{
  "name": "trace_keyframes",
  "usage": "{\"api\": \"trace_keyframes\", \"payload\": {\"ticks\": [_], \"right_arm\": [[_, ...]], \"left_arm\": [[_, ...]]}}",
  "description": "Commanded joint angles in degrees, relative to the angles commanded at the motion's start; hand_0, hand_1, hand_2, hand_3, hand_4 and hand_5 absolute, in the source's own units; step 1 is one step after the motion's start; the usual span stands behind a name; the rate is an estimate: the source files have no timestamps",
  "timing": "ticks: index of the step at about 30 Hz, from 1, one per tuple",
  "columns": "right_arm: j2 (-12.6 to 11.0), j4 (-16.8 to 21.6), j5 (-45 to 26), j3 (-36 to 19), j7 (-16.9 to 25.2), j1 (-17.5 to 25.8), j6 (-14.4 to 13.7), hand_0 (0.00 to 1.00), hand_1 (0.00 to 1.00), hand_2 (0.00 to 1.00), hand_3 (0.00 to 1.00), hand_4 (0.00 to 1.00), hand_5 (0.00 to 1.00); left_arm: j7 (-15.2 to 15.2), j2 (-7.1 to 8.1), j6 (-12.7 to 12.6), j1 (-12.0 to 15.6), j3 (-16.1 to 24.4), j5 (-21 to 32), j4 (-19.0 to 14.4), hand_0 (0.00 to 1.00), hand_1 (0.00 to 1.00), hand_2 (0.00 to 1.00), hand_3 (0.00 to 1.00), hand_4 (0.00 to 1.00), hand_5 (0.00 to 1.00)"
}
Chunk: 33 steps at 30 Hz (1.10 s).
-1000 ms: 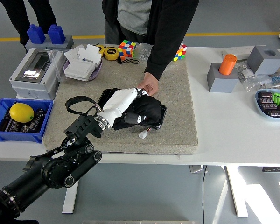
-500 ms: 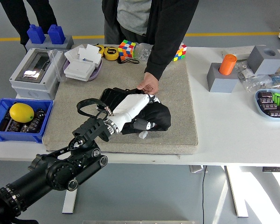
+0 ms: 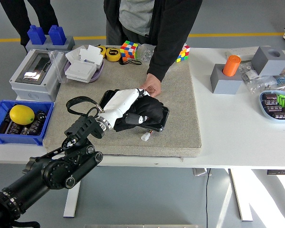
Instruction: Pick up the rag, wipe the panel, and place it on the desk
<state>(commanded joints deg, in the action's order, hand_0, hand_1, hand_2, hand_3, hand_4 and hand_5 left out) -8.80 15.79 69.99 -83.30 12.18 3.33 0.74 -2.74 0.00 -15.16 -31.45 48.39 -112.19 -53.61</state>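
The white tabletop (image 3: 237, 137) carries a big grey mat (image 3: 180, 128), and the job is going on in the middle of that mat. A person stands at the far side, and the person's hand (image 3: 152, 87) rests on the far edge of the dark panel (image 3: 164, 118), just past the robot's fingertips, as if to keep it from sliding.

Half a second ago the robot's left hand (image 3: 126, 101) was nearer the front and more to the right. Now it has swung back, up and to the left, and the black rag (image 3: 147, 113) went with it. That looks like one rub back and forth, so the wiping is likely in the middle, with putting the rag down still to come.

The fingers (image 3: 138, 93) are curled and grip the rag between them and the thumb. The rag is bunched under them and to their right, on the panel. The right arm cannot be seen.
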Motion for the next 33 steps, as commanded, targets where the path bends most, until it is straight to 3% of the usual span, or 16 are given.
{"api": "trace_keyframes", "payload": {"ticks": [10, 23, 33], "right_arm": [[0.1, 0.1, 0.0, 0.0, 0.0, -0.1, 0.0, 0.591, 0.573, 0.511, 0.523, 0.948, 0.398], [0.2, 0.1, 0.3, -0.9, 0.0, 0.0, 0.0, 0.591, 0.572, 0.511, 0.523, 0.948, 0.398], [0.3, 0.1, 0.4, -1.1, 0.0, 0.0, 0.0, 0.591, 0.572, 0.511, 0.523, 0.947, 0.397]], "left_arm": [[-0.3, 0.52, 0.0, 0.1, 7.9, -1.7, 3.1, 0.24, 0.364, 0.445, 0.564, 0.736, 0.002], [-0.9, 2.58, -0.1, -0.2, 17.7, -4.2, 8.7, 0.24, 0.363, 0.444, 0.564, 0.735, 0.002], [-2.0, 3.96, -1.0, 0.8, 24.7, -5.0, 8.6, 0.239, 0.364, 0.445, 0.564, 0.734, 0.002]]}}
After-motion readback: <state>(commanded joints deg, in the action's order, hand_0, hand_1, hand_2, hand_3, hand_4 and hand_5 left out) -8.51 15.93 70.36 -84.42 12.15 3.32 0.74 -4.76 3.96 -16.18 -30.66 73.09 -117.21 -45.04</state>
